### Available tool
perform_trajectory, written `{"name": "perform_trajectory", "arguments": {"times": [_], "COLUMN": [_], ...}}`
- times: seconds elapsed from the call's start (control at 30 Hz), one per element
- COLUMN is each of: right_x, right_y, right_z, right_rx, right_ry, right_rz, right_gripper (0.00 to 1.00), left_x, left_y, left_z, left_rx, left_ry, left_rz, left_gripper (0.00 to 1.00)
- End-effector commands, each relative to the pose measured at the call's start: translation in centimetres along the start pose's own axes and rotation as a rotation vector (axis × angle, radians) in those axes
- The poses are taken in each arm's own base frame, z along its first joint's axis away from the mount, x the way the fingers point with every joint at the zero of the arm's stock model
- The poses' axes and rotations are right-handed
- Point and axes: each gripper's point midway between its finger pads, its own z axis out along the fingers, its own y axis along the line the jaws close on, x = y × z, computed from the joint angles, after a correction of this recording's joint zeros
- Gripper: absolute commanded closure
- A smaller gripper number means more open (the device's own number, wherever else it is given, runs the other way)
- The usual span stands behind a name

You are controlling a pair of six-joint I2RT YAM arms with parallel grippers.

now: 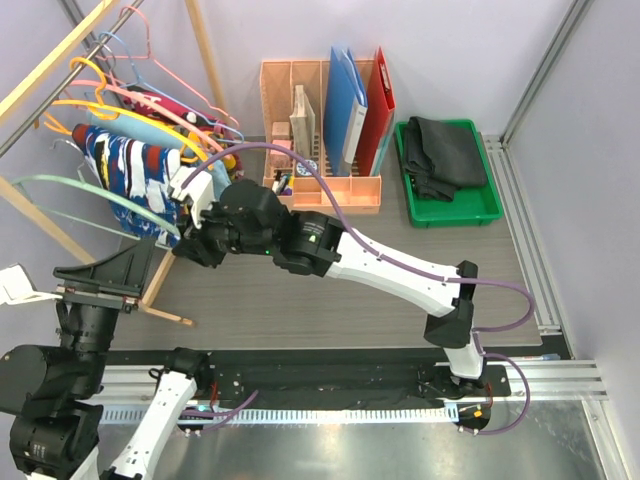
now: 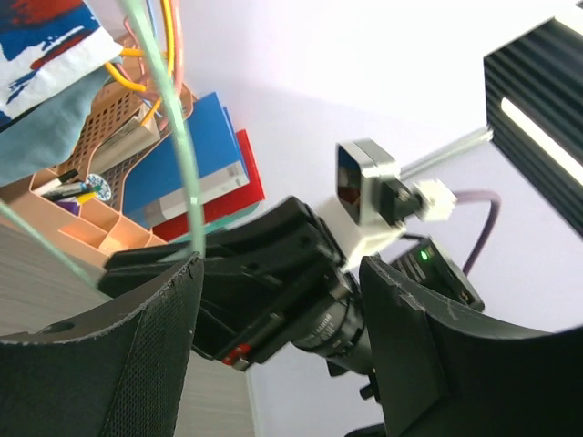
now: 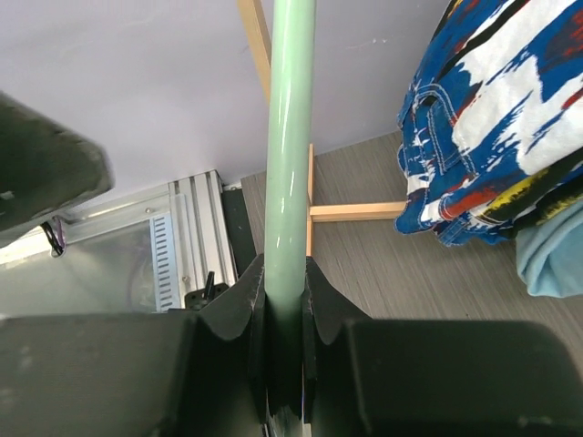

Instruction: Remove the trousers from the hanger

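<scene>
Navy-white-red print trousers (image 1: 128,170) hang on a hanger on the rack at the left, with light blue trousers (image 1: 140,127) behind them. The print pair also shows in the right wrist view (image 3: 492,109). Black trousers (image 1: 445,152) lie in the green tray (image 1: 490,208). My right gripper (image 1: 190,240) is shut on the bar of an empty pale green hanger (image 1: 90,192), as the right wrist view shows (image 3: 284,291). My left gripper (image 1: 130,265) is open and empty just below that hanger, its fingers (image 2: 137,364) wide apart. The green hanger (image 2: 173,164) crosses above them.
Several more coloured hangers hang on the wooden rack (image 1: 40,70), whose foot (image 1: 165,315) rests on the table. A peach organizer (image 1: 320,185) with blue and red folders stands at the back, left of the green tray.
</scene>
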Motion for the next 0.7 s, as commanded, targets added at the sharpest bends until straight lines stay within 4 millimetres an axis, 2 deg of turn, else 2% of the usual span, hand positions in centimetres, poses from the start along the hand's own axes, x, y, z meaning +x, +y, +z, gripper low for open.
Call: {"name": "perform_trajectory", "arguments": {"times": [0.0, 0.03, 0.23, 0.3, 0.43, 0.53, 0.6, 0.63, 0.67], "right_x": [-6.3, -6.5, -6.0, -5.9, -5.7, -5.7, -5.5, -5.4, -5.3], "right_y": [0.5, 0.6, 0.8, 0.8, 0.8, 0.8, 0.7, 0.6, 0.5], "right_z": [-4.2, -4.5, -4.7, -5.0, -5.1, -5.3, -5.4, -5.4, -5.4], "right_rx": [0.002, -0.002, -0.012, -0.01, -0.011, -0.007, -0.002, 0.003, 0.008], "right_ry": [-0.163, -0.166, -0.157, -0.154, -0.145, -0.141, -0.135, -0.133, -0.129], "right_rz": [-0.029, -0.028, -0.021, -0.021, -0.023, -0.027, -0.025, -0.028, -0.027], "right_gripper": [0.99, 0.99, 0.99, 1.0, 0.99, 0.99, 0.99, 0.99, 0.99], "left_x": [-1.7, -1.5, -1.3, -1.3, -0.4, 0.2, 0.6, 0.5, 0.5], "left_y": [0.1, 0.5, 0.1, 0.6, 0.2, 0.8, 1.4, 1.4, 1.4], "left_z": [1.0, 1.4, 4.0, 5.0, 6.6, 7.6, 8.0, 8.0, 8.1], "left_rx": [-0.024, -0.034, -0.024, -0.042, 0.0, -0.024, -0.039, -0.03, -0.029], "left_ry": [-0.101, -0.104, -0.104, -0.112, -0.085, -0.064, -0.059, -0.065, -0.069], "left_rz": [-0.104, -0.108, -0.153, -0.158, -0.192, -0.195, -0.204, -0.209, -0.214], "left_gripper": [0.3, 0.3, 0.31, 0.34, 0.38, 0.46, 0.57, 0.67, 0.72]}}
